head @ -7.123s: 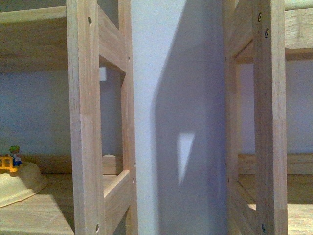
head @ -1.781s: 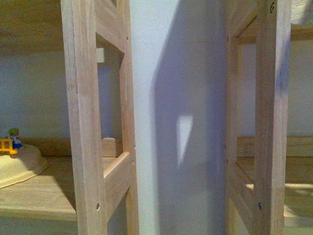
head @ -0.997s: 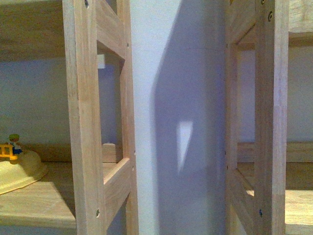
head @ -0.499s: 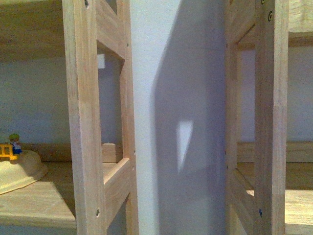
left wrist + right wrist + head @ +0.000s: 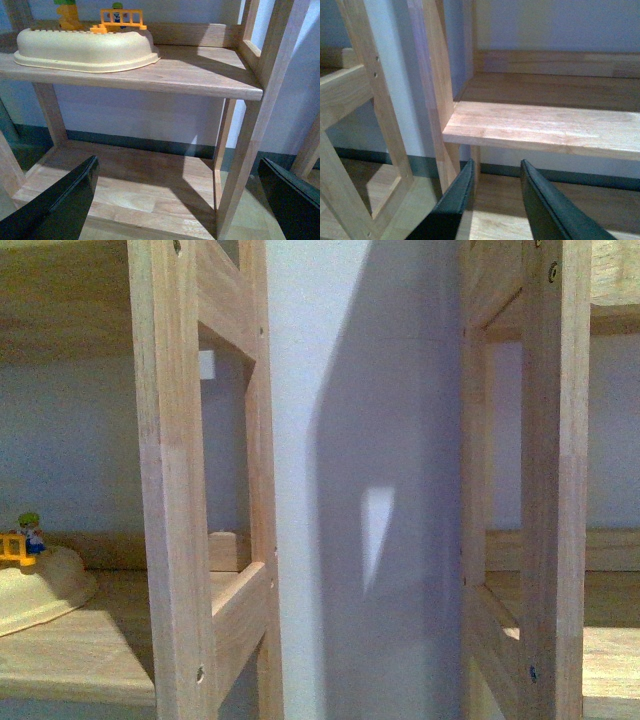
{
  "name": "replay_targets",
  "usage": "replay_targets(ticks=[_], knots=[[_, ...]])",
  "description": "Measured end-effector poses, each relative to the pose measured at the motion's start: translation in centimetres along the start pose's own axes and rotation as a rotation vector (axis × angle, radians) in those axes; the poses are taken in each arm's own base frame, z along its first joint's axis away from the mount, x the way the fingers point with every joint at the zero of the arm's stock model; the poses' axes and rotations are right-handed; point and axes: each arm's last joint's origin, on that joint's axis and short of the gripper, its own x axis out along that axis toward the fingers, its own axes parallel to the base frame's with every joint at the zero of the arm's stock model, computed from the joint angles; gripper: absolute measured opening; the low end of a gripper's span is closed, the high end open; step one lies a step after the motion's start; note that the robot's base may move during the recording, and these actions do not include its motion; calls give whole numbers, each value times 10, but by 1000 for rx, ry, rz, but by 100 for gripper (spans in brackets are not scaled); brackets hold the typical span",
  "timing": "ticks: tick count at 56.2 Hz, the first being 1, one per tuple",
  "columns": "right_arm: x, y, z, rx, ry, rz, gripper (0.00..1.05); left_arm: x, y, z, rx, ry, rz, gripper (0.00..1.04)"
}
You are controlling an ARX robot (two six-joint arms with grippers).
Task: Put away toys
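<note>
The orange-yellow plush animal is out of view in every frame. My left gripper (image 5: 177, 200) is open and empty, its dark fingers (image 5: 60, 205) wide apart in front of the lower board of the left wooden shelf unit (image 5: 150, 195). My right gripper (image 5: 497, 165) is open and empty, its fingers (image 5: 452, 200) set closer together, below the front edge of the right unit's shelf board (image 5: 545, 127). Neither arm shows in the front view.
A cream plastic base (image 5: 40, 590) with a small figure and yellow fence (image 5: 25, 540) lies on the left unit's shelf; it also shows in the left wrist view (image 5: 85, 47). Wooden uprights (image 5: 170, 480) (image 5: 555, 480) flank a white wall (image 5: 360, 440).
The front view shifted slightly up and down over the earlier frames; over the last second it has held still. Nothing was grasped or released.
</note>
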Motion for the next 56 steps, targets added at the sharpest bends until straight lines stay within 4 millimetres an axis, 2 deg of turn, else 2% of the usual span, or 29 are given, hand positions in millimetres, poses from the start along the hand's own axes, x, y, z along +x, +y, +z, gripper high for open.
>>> replay_targets(ticks=[4,8,28,56], knots=[[0,0,-8,0,-1,0,14,0,0,0,0,0,0,99],[0,0,-14,-4,0,0,5,0,0,0,0,0,0,99],[0,0,-38,-4,2,0,7,0,0,0,0,0,0,99],[0,0,-53,-4,-2,0,7,0,0,0,0,0,0,99]])
